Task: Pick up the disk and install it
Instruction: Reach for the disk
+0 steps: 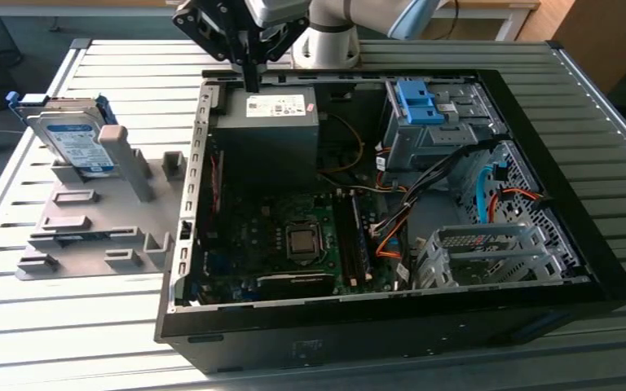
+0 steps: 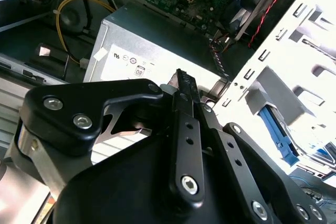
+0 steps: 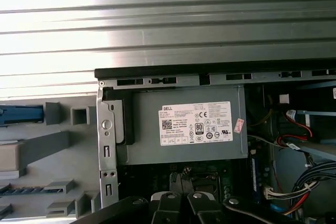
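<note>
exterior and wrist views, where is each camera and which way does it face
Exterior view: high off the robot, looking down at the open computer case and the disk standing beside it; arm and gripper show.
Second wrist view: on the wrist, looking along the shut gripper toward the power supply.
First wrist view: on the wrist, facing down on the power supply's label; gripper links show.
Shared: gripper and power supply, in all three.

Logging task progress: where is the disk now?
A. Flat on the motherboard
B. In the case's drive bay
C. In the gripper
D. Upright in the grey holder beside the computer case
D: the disk stands in the grey holder, outside the computer case.
</note>
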{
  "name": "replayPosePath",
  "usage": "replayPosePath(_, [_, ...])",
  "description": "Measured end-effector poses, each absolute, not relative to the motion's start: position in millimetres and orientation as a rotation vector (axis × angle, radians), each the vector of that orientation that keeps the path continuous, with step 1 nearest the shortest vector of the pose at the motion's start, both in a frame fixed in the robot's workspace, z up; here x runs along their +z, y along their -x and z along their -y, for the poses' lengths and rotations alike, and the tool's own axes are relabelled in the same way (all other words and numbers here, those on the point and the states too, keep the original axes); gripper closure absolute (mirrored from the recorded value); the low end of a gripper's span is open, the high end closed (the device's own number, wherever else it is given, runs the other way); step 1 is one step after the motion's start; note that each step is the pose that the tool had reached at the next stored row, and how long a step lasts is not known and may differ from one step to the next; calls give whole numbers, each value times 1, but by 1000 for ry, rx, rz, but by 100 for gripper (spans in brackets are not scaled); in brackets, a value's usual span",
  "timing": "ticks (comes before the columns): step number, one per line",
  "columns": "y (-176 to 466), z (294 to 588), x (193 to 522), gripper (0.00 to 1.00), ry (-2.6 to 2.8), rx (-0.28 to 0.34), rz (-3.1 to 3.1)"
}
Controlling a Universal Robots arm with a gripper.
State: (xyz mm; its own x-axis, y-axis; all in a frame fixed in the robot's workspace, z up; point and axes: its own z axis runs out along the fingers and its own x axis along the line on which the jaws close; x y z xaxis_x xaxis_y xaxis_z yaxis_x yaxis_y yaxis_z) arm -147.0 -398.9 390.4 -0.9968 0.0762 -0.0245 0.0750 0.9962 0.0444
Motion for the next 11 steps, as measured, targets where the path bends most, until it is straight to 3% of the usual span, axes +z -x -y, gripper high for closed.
replayPosePath(11, [156, 399, 389, 89, -118, 67, -3113])
